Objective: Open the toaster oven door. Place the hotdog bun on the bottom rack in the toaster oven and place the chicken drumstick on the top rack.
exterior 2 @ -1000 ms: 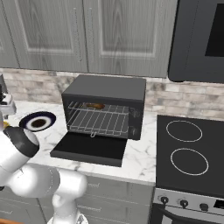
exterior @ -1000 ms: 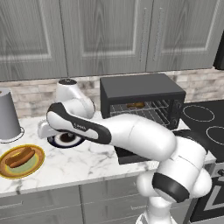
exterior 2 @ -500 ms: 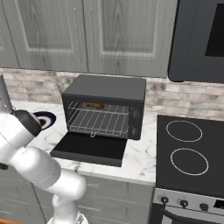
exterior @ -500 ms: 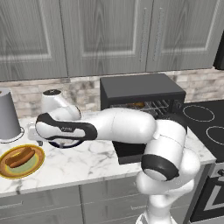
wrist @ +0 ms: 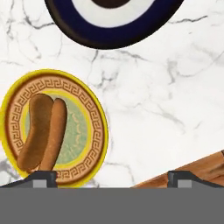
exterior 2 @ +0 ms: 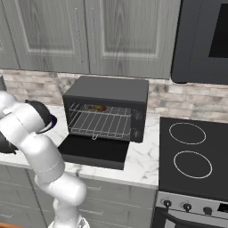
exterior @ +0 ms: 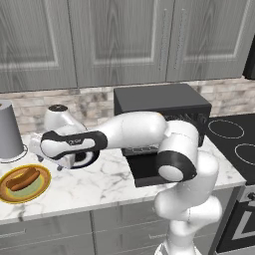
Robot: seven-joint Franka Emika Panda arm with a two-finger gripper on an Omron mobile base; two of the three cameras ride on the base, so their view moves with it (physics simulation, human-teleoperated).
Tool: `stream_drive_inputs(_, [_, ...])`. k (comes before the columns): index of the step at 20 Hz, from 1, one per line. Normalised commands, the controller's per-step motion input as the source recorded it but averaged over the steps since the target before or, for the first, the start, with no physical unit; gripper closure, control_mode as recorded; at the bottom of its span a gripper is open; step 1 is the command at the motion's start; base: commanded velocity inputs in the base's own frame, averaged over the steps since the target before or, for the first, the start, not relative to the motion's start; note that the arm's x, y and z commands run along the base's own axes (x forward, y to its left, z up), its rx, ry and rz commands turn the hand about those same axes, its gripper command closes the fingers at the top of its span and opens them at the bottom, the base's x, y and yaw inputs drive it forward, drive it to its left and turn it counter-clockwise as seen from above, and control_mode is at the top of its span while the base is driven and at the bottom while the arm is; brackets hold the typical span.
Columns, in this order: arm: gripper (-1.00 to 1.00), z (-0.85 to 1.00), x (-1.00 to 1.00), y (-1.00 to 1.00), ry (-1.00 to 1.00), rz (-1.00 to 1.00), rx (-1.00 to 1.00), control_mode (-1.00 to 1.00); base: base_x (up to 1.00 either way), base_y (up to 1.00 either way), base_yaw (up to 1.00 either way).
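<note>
Toaster oven (exterior 2: 107,113) sits at the far side of the marble table (exterior: 99,182), its toaster oven door (exterior 2: 95,151) folded down flat toward the near edge. Inside, the top rack (exterior 2: 100,116) carries a small brown lump (exterior 2: 95,107) at the back, too small to identify; bottom rack not separable from the upper grid. Hotdog bun (exterior: 22,179) lies on a yellow-rimmed plate (exterior: 42,189) at the near left of the table, long axis running slightly diagonal, left-near to right-far. In the hand view the bun (wrist: 41,133) is whole, uncovered. Pincer (wrist: 111,179) hangs spread wide above the table, empty, beside the plate. Dark blue plate (wrist: 113,26) is cut off by the frame edge; the arm partly hides it in the left base view.
</note>
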Motion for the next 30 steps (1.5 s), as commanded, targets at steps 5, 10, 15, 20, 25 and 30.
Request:
stream_drive_inputs(5, [-1.00, -0.62, 0.17, 0.11, 0.04, -0.04, 0.08, -1.00, 0.00, 0.00, 0.00])
stream_drive_inputs(10, [-1.00, -0.03, 0.19, 0.29, 0.01, 0.00, 0.03, -1.00, 0.00, 0.00, 0.00])
stream_drive_inputs(15, [-1.00, -0.02, 0.21, 0.27, 0.04, 0.00, 0.01, -1.00, 0.00, 0.00, 0.00])
stream_drive_inputs(20, [-1.00, -0.10, 0.21, 0.07, 0.00, 0.00, 0.00, -1.00, 0.00, 0.00, 0.00])
stream_drive_inputs(25, [-1.00, -0.23, 0.03, 0.00, 0.00, 0.00, 0.02, -1.00, 0.00, 0.00, 0.00])
stream_drive_inputs(30, [-1.00, -0.32, 0.08, 0.00, 0.00, 0.00, 0.02, -1.00, 0.00, 0.00, 0.00])
